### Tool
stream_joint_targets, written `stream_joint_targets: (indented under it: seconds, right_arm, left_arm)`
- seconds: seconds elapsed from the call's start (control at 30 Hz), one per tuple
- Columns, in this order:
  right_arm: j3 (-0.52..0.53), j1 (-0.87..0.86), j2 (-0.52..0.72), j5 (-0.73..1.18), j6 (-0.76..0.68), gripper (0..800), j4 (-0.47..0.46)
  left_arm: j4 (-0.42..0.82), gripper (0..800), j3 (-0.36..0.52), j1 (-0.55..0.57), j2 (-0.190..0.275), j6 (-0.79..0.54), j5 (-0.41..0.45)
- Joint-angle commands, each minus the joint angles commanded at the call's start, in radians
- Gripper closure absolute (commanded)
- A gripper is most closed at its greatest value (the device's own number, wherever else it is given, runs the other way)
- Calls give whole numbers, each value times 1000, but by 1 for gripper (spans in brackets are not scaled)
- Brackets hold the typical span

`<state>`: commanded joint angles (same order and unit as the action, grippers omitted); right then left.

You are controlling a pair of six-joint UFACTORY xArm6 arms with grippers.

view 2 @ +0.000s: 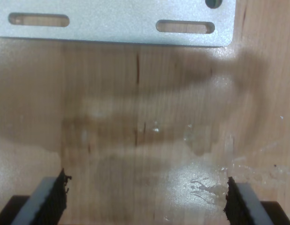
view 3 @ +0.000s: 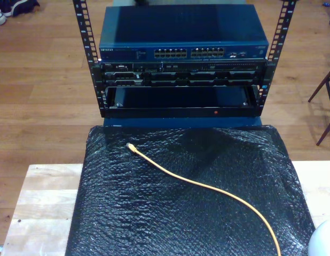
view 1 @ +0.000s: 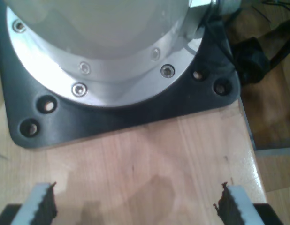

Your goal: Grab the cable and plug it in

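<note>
The yellow-orange cable [view 3: 207, 188] lies loose on a black bubble-wrap mat [view 3: 154, 224] in the exterior view. Its small clear plug [view 3: 130, 145] points toward the rack, and the cord runs off toward the exterior view's lower right. A blue network switch [view 3: 181, 32] with a row of ports [view 3: 189, 53] tops the rack. My first gripper [view 1: 135, 208] is open over bare wood, facing a silver flange [view 1: 112, 70] on a black base plate [view 1: 135, 115]. My second gripper [view 2: 145, 201] is open over bare wood with nothing between its fingers.
A silver slotted metal plate [view 2: 112, 21] lies ahead of my second gripper. The black rack frame [view 3: 181, 90] has an open bay below the switch. The wooden table [view 3: 42, 202] shows beside the mat. A white rounded body [view 3: 325, 240] sits at the exterior view's lower right corner.
</note>
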<state>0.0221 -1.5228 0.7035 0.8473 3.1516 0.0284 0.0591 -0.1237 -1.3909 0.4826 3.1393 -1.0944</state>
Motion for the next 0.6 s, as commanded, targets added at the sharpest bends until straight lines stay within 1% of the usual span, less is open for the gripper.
stream_joint_targets:
  seconds: [0.17,0.37,0.57,0.6]
  right_arm:
    - [-9,-2,2,5,2,2,0]
    - [-29,0,44,51,0,2,0]
    - [-121,0,58,189,-2,2,0]
    - [-138,0,58,213,-2,2,2]
  left_arm:
    - [0,0,-11,0,0,3,-20]
    - [3,0,-48,0,3,3,-100]
    - [5,0,-78,0,8,5,-147]
    - [5,0,-81,0,17,8,-157]
